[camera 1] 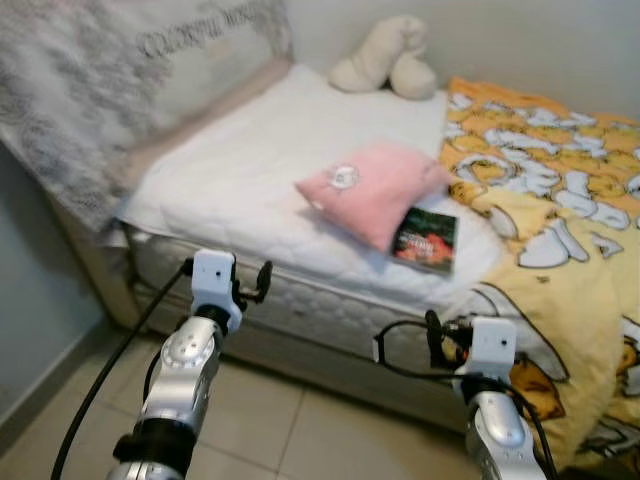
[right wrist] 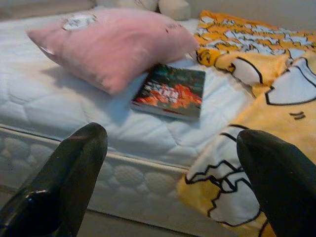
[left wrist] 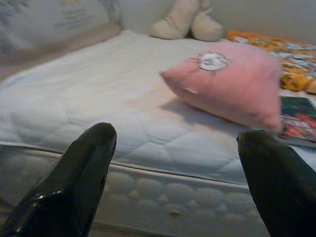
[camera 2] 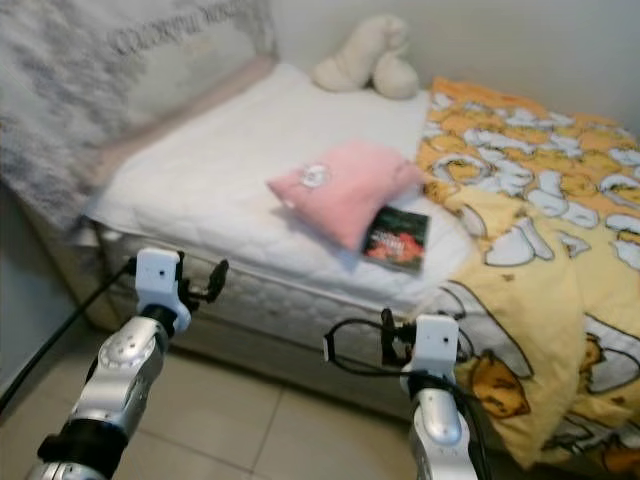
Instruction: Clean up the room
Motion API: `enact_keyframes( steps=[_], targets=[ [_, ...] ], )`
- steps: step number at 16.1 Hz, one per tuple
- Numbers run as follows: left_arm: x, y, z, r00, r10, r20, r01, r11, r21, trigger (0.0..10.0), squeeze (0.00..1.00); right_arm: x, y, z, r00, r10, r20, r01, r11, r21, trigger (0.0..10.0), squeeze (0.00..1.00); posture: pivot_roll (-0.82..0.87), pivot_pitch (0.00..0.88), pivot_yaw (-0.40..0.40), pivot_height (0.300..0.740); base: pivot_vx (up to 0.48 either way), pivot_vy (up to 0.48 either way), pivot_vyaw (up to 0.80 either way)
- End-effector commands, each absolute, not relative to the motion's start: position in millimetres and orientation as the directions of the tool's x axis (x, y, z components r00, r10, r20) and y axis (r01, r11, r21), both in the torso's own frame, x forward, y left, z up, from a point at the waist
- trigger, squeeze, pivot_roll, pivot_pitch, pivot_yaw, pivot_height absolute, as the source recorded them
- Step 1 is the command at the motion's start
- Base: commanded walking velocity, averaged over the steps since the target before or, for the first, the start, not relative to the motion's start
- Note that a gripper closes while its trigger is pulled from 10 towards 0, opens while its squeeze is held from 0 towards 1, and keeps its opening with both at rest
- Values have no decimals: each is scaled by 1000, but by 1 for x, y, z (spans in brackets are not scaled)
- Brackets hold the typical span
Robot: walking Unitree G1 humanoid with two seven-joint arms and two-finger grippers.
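Note:
A pink pillow (camera 1: 372,190) lies tilted in the middle of the white mattress (camera 1: 230,180). A dark book (camera 1: 427,238) with a red and green cover lies against the pillow's near corner, close to the bed's edge. A crumpled yellow cartoon blanket (camera 1: 560,220) covers the right side and hangs over the edge. A cream plush toy (camera 1: 385,60) sits at the far end by the wall. My left gripper (camera 1: 250,285) is open, low in front of the mattress side. My right gripper (right wrist: 173,168) is open too, below the book and the hanging blanket.
A grey patterned headboard cover (camera 1: 90,90) rises on the left of the bed. Beige floor tiles (camera 1: 290,420) run between me and the bed base. A grey wall (camera 1: 30,300) closes the left side. Black cables trail from both wrists.

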State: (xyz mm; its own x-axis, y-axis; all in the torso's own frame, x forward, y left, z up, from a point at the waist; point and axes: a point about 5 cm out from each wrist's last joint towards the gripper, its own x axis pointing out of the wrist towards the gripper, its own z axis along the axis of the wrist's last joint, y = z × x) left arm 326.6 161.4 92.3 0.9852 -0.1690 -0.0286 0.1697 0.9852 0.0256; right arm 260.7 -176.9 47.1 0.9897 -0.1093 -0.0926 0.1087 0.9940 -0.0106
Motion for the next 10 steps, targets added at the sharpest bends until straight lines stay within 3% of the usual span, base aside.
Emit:
enact_keyframes(
  steps=[1, 4, 8, 10],
  targets=[
    [329, 154, 96, 984, -176, -8, 176, 984, 34, 10000, 0, 264, -186, 53, 989, -130, -67, 129, 991, -17, 10000, 0, 80, 0, -26, 740, 435, 0, 0],
    [330, 152, 99, 983, -186, 10, 185, 980, 67, 10000, 0, 264, -187, 54, 990, -128, -65, 127, 992, -20, 10000, 0, 80, 0, -28, 740, 419, 161, 0],
    [329, 149, 100, 980, -197, 31, 196, 980, 31, 10000, 0, 264, -187, 55, 991, -118, -61, 116, 993, -35, 10000, 0, 77, 0, -26, 740, 425, 0, 0],
    [328, 144, 101, 972, -233, 40, 229, 970, 84, 10000, 0, 264, -188, 53, 990, -123, -73, 120, 992, -34, 10000, 0, 78, 0, -27, 740, 424, 0, 0]
  ],
)
